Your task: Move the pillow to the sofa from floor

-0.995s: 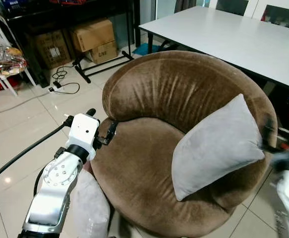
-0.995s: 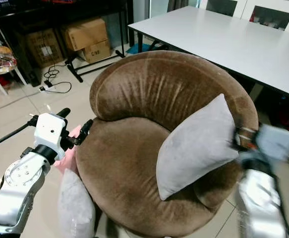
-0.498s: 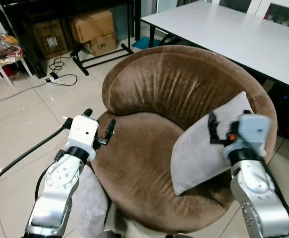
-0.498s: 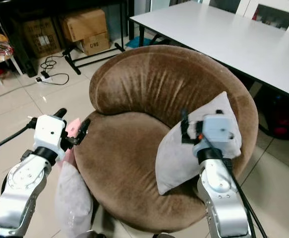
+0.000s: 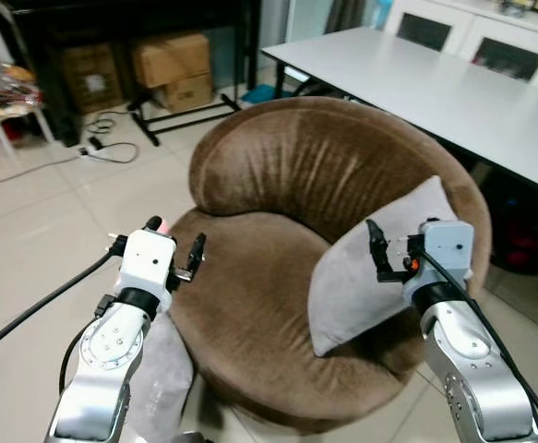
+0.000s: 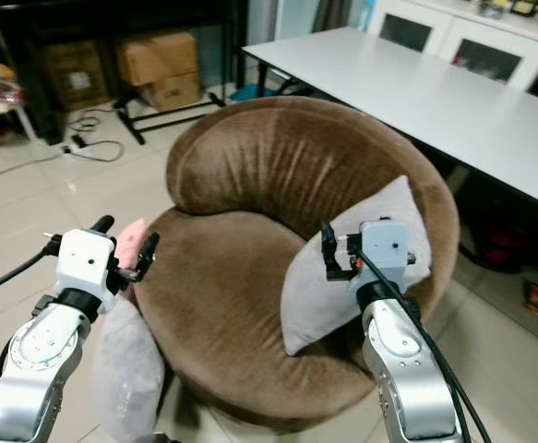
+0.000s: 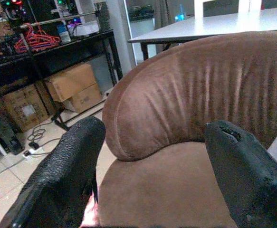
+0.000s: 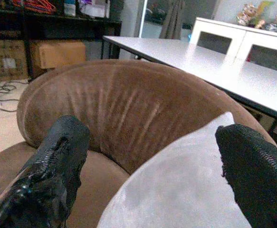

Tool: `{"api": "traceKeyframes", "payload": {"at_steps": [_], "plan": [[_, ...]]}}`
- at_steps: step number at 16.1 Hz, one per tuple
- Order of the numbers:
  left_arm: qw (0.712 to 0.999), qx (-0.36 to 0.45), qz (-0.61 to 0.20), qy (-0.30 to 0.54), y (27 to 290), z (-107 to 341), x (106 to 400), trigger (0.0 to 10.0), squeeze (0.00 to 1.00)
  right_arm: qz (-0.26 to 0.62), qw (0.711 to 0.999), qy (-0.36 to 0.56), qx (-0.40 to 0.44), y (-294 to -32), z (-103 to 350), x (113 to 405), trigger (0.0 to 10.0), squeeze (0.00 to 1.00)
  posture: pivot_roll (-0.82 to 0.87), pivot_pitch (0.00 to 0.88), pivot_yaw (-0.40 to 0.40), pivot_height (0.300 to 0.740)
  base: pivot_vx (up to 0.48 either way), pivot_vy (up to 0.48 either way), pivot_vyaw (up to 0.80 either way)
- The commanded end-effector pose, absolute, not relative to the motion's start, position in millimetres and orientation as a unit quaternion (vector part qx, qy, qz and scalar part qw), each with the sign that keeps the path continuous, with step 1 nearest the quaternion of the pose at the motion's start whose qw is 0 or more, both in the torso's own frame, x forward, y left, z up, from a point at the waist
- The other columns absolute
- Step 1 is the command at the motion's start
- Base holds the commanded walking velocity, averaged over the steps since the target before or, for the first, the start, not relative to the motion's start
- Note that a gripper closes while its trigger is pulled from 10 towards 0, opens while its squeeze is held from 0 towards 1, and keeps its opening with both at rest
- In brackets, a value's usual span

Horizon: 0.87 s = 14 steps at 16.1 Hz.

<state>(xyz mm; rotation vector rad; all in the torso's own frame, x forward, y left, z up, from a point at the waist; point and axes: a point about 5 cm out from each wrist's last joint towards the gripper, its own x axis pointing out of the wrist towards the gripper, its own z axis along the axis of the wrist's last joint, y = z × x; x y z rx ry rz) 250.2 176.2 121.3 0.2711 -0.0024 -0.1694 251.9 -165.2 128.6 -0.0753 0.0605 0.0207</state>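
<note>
Pale glossy floor tiles (image 5: 29,240) surround a round brown velvet sofa (image 5: 328,175) with a curved, ribbed backrest; behind it runs a long white table (image 5: 435,83), and cardboard boxes (image 5: 172,69) sit under a dark rack at the far left. A second ago the right arm was a blur at the sofa's right rim; now the right gripper (image 5: 393,254) hangs raised in front of the grey pillow (image 5: 370,272), fingers spread wide and grasping nothing. The pillow, soft and square with pointed corners, leans tilted against the right side of the backrest, its lower edge on the seat, much as before. The left gripper (image 5: 172,254) hovers just off the seat's left rim, a little lower than earlier, its textured black fingers (image 7: 71,166) also released. Another pale cushion (image 6: 125,369) lies on the floor beside the left arm, with something pink (image 6: 132,233) above it. Most of the seat's centre lies open between the grippers.
</note>
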Motion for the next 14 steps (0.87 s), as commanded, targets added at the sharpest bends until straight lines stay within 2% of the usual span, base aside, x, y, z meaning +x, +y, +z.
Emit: {"api": "traceKeyframes", "payload": {"at_steps": [1, 5, 10, 14], "plan": [[0.988, 0.133, -0.081, -0.009, 175, 123, 249, 10.0, 0.00, 0.012, 0.998, 0.053, -0.030, -168, 123, 252, 10.0, 0.00, -0.03, 0.000, -0.069, 0.740, 0.000, 0.000, 0.00], [0.990, 0.126, -0.063, -0.002, 177, 118, 245, 10.0, 0.00, 0.030, 0.993, 0.088, -0.069, -168, 113, 252, 10.0, 0.00, -0.03, 0.000, -0.089, 0.740, 0.000, 0.000, 0.00], [0.991, 0.121, -0.060, 0.000, 177, 118, 243, 10.0, 0.00, 0.059, 0.994, 0.084, -0.048, -161, 117, 254, 10.0, 0.00, -0.02, 0.000, -0.099, 0.740, 0.000, 0.000, 0.00], [0.991, 0.122, -0.061, -0.001, 177, 118, 243, 10.0, 0.00, 0.069, 0.993, 0.077, -0.058, -160, 119, 255, 10.0, 0.00, -0.02, 0.000, -0.094, 0.740, 0.000, 0.322, 0.00]]}}
